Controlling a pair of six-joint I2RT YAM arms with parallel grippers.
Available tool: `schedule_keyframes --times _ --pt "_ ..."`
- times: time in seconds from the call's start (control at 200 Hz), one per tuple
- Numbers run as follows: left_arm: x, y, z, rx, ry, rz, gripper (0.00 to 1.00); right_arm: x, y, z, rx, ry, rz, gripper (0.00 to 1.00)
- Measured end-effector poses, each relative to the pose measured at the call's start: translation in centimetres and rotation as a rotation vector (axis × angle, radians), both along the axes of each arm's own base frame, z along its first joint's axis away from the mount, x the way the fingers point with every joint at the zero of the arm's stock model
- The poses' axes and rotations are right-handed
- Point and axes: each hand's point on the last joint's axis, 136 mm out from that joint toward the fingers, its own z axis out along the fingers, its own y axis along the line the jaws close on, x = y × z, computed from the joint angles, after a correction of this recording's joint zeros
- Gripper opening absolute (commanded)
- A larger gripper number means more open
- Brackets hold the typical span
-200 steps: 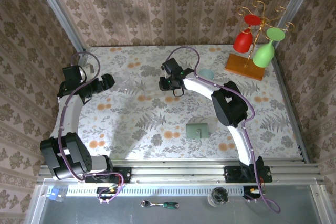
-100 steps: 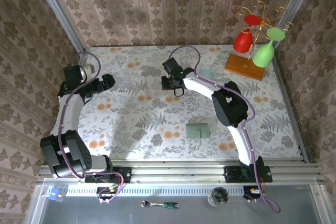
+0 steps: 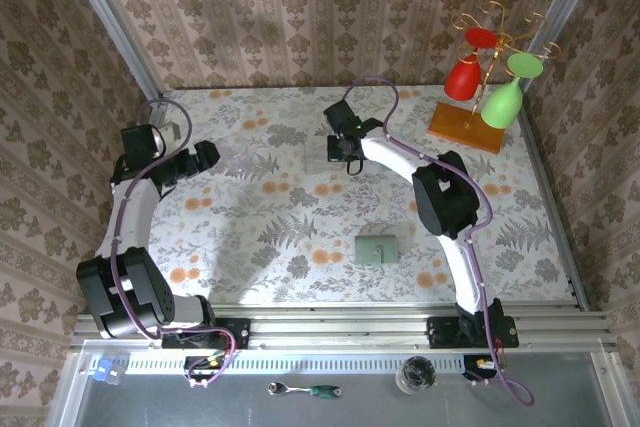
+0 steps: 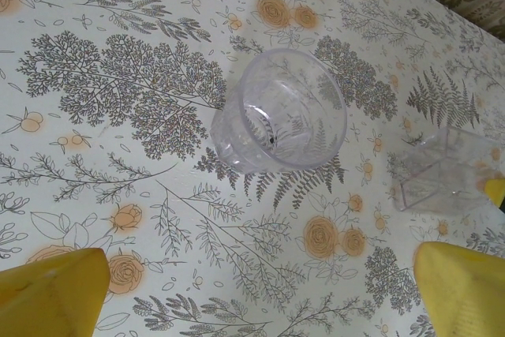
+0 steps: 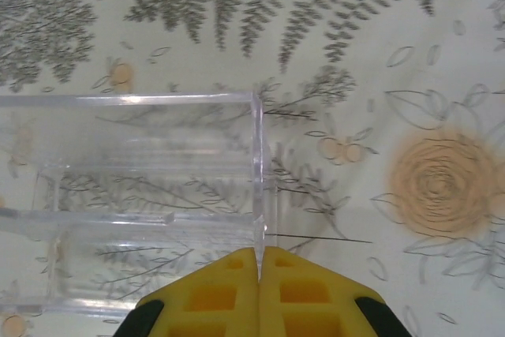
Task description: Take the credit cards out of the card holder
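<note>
The card holder (image 3: 377, 248), a small flat grey-green wallet, lies shut on the table near the front, well apart from both grippers. The credit cards are hidden. My right gripper (image 3: 343, 153) (image 5: 259, 254) is at the middle back of the table, shut on the thin upright wall of a clear plastic box (image 5: 134, 179) (image 3: 318, 154). Over the left side of the table my left gripper (image 3: 205, 157) (image 4: 256, 297) hangs open, with nothing between its yellow fingertips (image 4: 51, 290). A clear plastic cup (image 4: 280, 112) (image 3: 236, 154) stands just ahead of it.
A wooden rack (image 3: 468, 125) with red and green wine glasses stands at the back right. The clear box (image 4: 442, 171) lies to the right of the cup. Patterned walls close in the table on three sides.
My right gripper has shifted right and toward the back, and its jaws have closed on the clear box's wall. The left arm has not moved.
</note>
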Motion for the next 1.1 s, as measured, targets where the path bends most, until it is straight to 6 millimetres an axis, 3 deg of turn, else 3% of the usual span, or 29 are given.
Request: schedule_keyframes --times 0.305,0.65,1.1 --pt "0.0 -0.1 0.0 -0.005 0.001 0.0 1.0 0.6 -0.4 1.2 -0.013 -0.018 -0.019 0.05" --pt "0.0 -0.2 0.1 -0.01 -0.001 -0.005 1.0 0.4 -0.7 0.3 -0.015 0.004 -0.035 0.06" --pt "0.0 -0.3 0.0 -0.016 0.002 -0.009 1.0 0.4 -0.7 0.2 -0.014 0.004 -0.039 0.16"
